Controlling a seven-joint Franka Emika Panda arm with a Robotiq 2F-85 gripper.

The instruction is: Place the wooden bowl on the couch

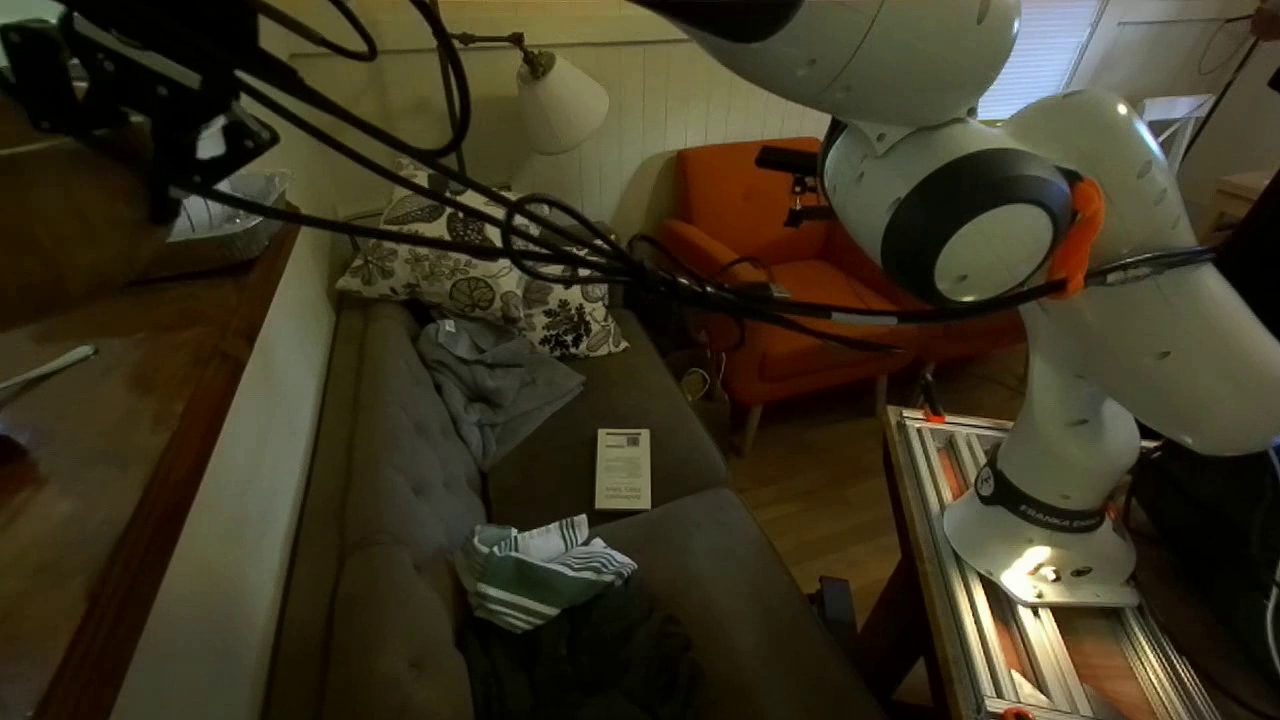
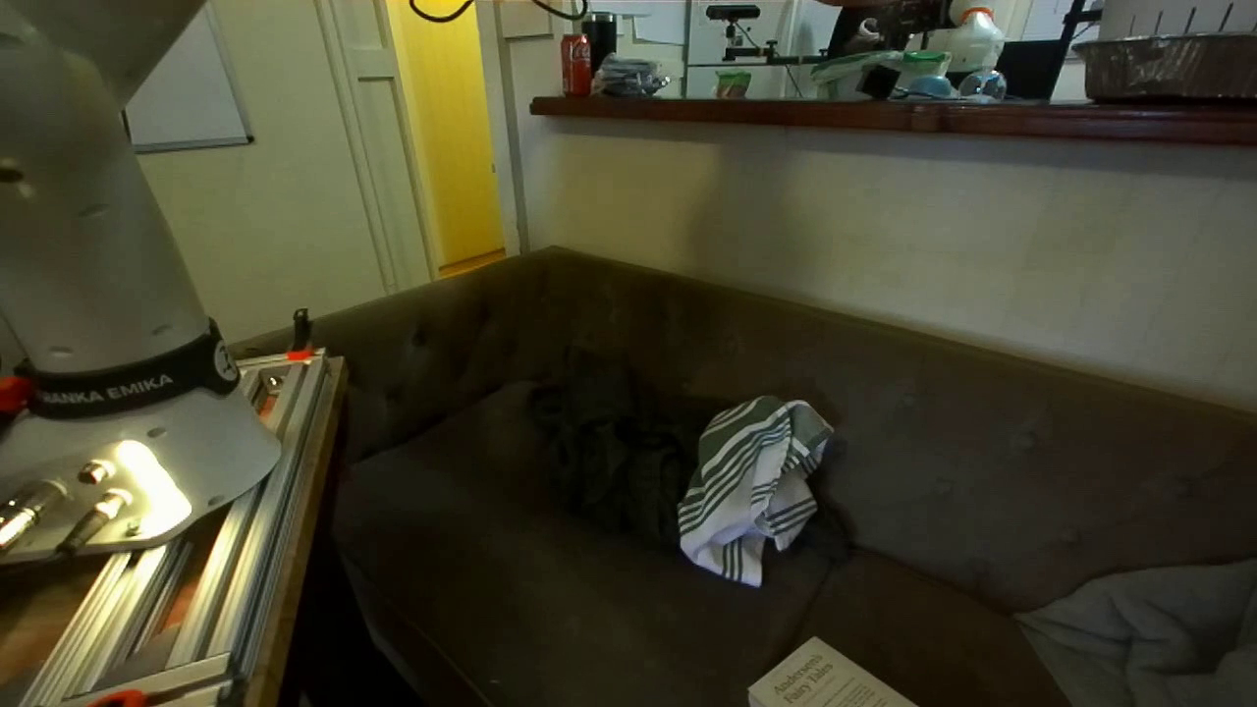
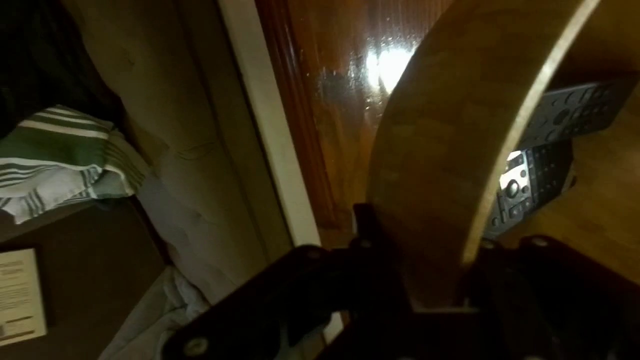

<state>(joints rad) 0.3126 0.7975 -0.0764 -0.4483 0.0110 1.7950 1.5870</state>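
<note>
Wooden bowl (image 3: pixel 435 140) smooth; couch (image 1: pixel 700 550) matt fabric; ledge (image 3: pixel 325 100) glossy wood; towel (image 2: pixel 756 491) cloth; rails (image 2: pixel 216 589) bare metal.

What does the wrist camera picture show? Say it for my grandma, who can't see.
A black gripper holds a bowl by its side, with remotes inside. A shiny wooden ledge shows beside it. On the left is the couch, with a striped towel, a book and a grey cloth.
</note>
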